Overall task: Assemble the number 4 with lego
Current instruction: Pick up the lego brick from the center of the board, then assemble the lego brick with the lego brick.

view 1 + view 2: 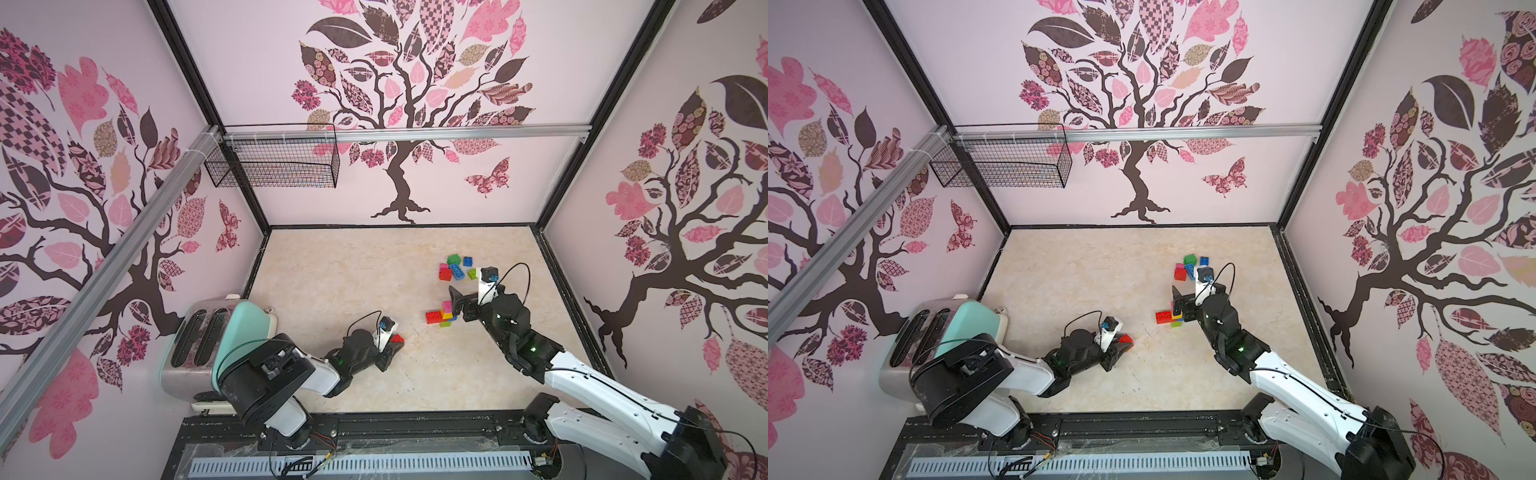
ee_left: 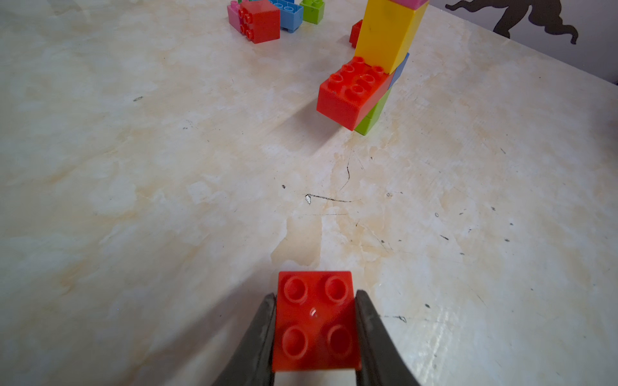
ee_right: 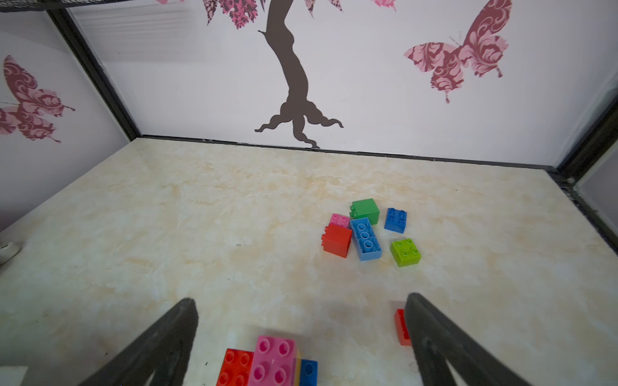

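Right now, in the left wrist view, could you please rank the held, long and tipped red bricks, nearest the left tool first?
1. Held red brick: clamped in the left tool.
2. Long red brick: on the stack, midway.
3. Tipped red brick: in the far loose pile.

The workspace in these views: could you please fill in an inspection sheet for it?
Surface: marbled tabletop, scuffed, with dark marks.
Job's things: lego build; loose bricks behind it; one red brick apart from both.
Clutter: toaster at the table's left edge.
Grippers: left gripper shut on the red brick; right gripper open, at the lego build.
Cables: a black cable loop at each wrist; loose wires at the front rail.
Surroundings: tree-decal walls; wire basket hung on the rail.
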Tool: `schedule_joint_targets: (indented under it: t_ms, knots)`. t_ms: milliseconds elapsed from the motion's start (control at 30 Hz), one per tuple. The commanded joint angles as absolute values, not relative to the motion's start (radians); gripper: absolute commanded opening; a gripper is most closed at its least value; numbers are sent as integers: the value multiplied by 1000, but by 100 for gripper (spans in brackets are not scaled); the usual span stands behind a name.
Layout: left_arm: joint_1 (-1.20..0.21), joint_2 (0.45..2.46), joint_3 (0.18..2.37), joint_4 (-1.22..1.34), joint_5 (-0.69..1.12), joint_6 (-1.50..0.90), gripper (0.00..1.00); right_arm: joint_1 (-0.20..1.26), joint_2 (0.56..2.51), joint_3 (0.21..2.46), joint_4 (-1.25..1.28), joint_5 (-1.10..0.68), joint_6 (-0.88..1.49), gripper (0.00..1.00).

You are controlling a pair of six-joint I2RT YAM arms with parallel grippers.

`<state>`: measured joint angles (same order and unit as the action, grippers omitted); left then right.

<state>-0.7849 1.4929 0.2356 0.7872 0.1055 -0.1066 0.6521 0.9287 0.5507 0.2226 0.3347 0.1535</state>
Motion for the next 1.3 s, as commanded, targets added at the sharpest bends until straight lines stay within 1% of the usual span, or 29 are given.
schedule_joint_targets:
  t_ms: [0,67,100,167,233,300,500,600,800,1000,1100,1167,1267]
  knots:
    - [-775,1383,306,621,92,-152,0,646,937,546,211,242,243,94]
    - [-774,1325,348,539,53,-181,0,647,945,543,201,153,275,91]
    - [-772,1304,371,496,42,-188,0,646,959,552,183,123,299,90]
    - [-769,1272,418,420,17,-201,0,649,1011,573,145,75,342,86]
    - [-769,1257,460,383,10,-203,0,657,1049,582,122,131,407,84]
    - [-767,1251,498,347,39,-187,0,669,1079,584,117,176,426,83]
    - [-765,1252,570,315,17,-186,0,675,1173,615,66,180,446,79]
    - [-765,1262,602,290,-9,-197,0,676,1203,617,67,193,447,75]
    - [-764,1292,631,274,-25,-220,0,681,1291,666,72,239,361,62]
    - [-764,1289,645,251,-47,-227,0,681,1331,667,116,223,344,48]
    - [-765,1288,647,252,-29,-222,0,681,1349,667,118,208,327,42]
    - [-765,1290,656,249,-20,-221,0,681,1360,665,109,204,313,41]
    - [-764,1293,664,247,-20,-219,0,681,1369,656,100,203,300,43]
